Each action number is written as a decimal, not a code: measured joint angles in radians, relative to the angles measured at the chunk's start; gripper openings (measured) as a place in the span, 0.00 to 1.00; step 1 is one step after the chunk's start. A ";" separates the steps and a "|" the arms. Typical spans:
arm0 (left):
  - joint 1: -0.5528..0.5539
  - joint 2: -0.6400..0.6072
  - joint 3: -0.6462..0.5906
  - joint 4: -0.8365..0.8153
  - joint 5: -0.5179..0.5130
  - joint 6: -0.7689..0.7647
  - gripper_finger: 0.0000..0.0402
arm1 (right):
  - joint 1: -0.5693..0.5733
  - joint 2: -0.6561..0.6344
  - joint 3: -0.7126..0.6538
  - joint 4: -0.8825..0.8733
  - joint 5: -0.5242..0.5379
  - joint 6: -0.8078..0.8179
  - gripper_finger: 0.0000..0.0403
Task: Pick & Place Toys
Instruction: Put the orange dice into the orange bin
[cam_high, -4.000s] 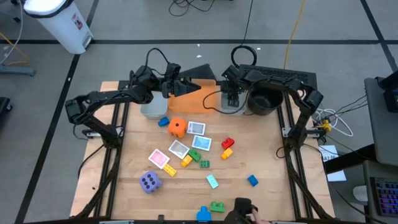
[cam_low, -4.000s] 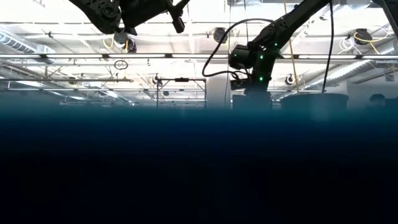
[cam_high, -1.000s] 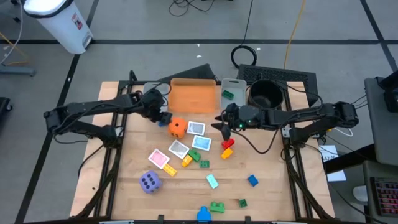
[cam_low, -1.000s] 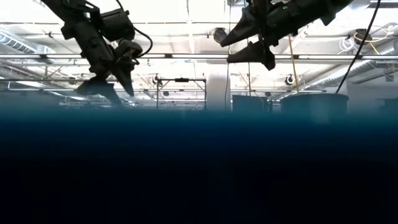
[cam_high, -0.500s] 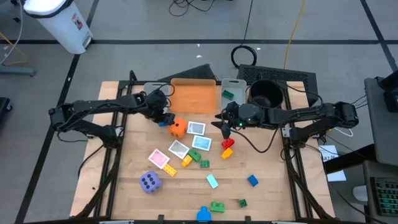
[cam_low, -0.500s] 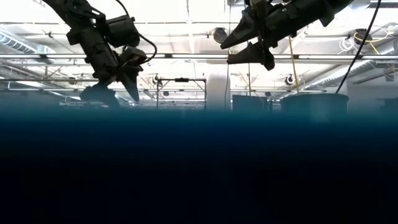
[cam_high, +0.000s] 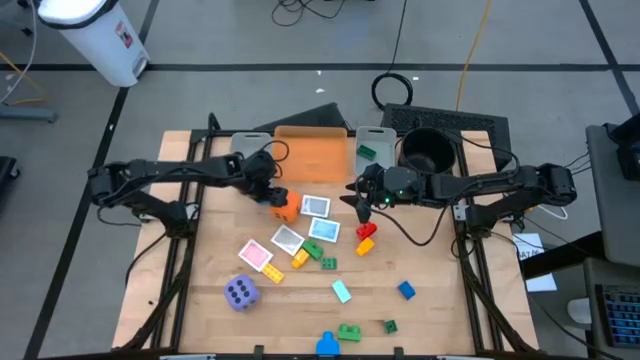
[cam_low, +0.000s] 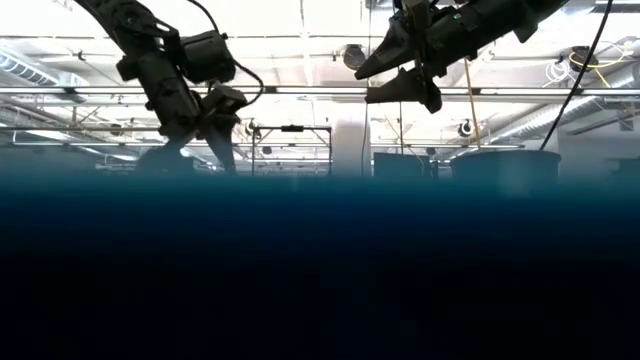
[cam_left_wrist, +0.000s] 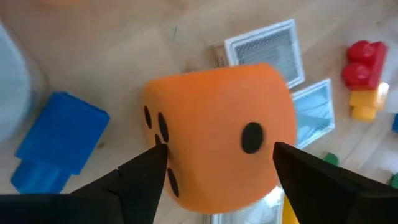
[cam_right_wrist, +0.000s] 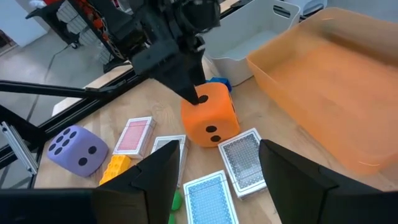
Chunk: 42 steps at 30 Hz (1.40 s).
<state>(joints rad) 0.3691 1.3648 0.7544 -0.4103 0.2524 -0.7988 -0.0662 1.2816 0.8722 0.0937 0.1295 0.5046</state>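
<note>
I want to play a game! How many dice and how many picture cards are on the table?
Dice: 2 (orange die, purple die)
Picture cards: 4
Total: 6

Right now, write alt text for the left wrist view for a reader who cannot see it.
An orange foam die with dark pips fills the view, sitting between the left gripper's open dark fingers on a wooden table. A blue brick lies beside it, with picture cards and a red brick beyond.
</note>
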 joint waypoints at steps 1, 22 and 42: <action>-0.001 0.010 0.000 0.004 0.000 -0.008 0.75 | 0.000 0.000 0.000 0.000 0.000 0.003 0.52; -0.012 0.106 0.004 0.102 0.042 -0.093 0.52 | 0.000 0.000 0.000 0.000 -0.002 0.003 0.52; -0.013 0.072 -0.001 0.105 0.080 -0.060 0.22 | 0.000 0.000 0.001 -0.001 -0.001 -0.005 0.52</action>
<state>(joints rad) 0.3557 1.4366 0.7535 -0.3054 0.3324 -0.8590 -0.0658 1.2819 0.8730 0.0929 0.1284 0.4999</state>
